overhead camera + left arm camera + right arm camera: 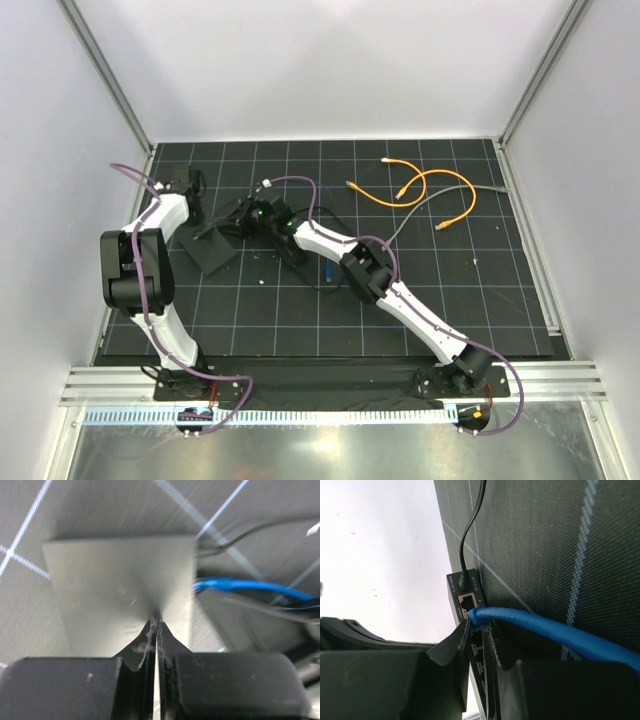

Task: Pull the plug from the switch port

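Observation:
The switch is a flat black box on the gridded mat at left centre. My left gripper is shut and empty, its tips pressed onto the switch's top. In the right wrist view the switch's port row faces me. The blue plug sits in the second socket, below the black power cord. My right gripper pinches the plug's boot at its fingertips. The blue cable runs off to the right and also shows in the left wrist view.
A small black brick with a thin cord lies right of the switch. Loose orange cables and a grey cable lie at the back right. A loop of blue cable shows under my right arm. White walls ring the mat.

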{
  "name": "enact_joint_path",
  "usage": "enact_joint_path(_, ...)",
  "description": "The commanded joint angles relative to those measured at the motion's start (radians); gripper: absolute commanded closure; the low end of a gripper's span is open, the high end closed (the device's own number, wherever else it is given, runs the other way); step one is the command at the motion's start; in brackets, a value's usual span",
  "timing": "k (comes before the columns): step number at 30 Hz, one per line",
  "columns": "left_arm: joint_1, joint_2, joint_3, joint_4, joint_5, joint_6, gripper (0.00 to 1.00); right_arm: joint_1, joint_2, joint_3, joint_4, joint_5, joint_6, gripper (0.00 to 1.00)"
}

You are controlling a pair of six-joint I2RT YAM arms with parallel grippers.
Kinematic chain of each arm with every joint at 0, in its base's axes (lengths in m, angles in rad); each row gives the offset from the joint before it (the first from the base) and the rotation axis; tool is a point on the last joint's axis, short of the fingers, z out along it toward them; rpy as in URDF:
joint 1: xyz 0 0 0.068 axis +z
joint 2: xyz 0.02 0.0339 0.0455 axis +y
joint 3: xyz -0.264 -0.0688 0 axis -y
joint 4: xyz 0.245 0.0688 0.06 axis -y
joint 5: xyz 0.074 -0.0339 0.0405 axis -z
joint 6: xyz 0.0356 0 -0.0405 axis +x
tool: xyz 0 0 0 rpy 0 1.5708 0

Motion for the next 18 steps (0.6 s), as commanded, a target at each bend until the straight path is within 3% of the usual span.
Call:
enact_joint_path(1, 0.005, -0.019, -0.013, -0.02, -0.019, 0.014, 0.95, -0.002, 0.021, -0.018, 0.041, 0.035, 0.0, 0.99)
enact_joint_path(7, 0.009, -0.007, -0.036, -0.072, -0.089, -0.028, 0.97, -0.012, 0.011, -0.033, 0.075, 0.059, 0.008, 0.99)
enact_joint_path(18, 0.048, 0.043, -0.117, -0.073, -0.098, -0.089, 1.0, -0.018, 0.005, -0.063, 0.167, 0.166, 0.082, 0.99)
